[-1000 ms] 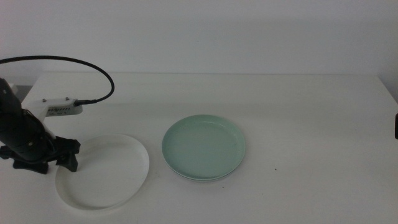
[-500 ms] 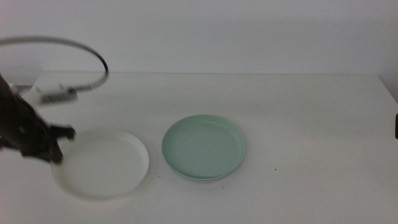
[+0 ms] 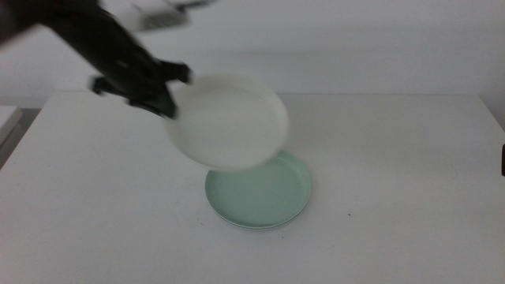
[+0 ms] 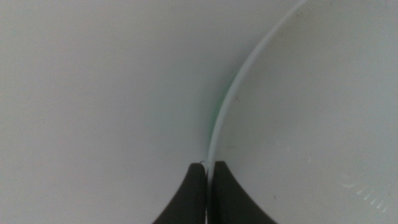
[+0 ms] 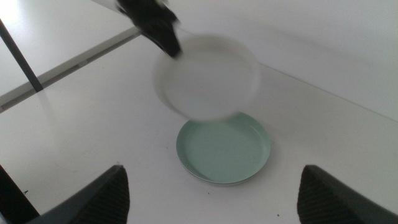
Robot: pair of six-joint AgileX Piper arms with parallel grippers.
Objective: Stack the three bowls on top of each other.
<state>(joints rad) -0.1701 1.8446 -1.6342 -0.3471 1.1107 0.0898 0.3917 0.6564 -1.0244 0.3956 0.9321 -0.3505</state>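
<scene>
**White bowl held above the green one**

White tabletop [image 3: 394, 158] fills the scene beneath a pale wall. The left gripper [image 3: 167, 101] has its dark jaws clamped on the rim of a shallow round white plastic bowl [image 3: 227, 121], which hangs tilted and blurred in the air above the far-left edge of a mint green plastic bowl [image 3: 264, 193]. A pale rim shows just beneath the green one. The right gripper [image 5: 214, 190] hovers well above the table, jaws spread wide, holding nothing.
</scene>
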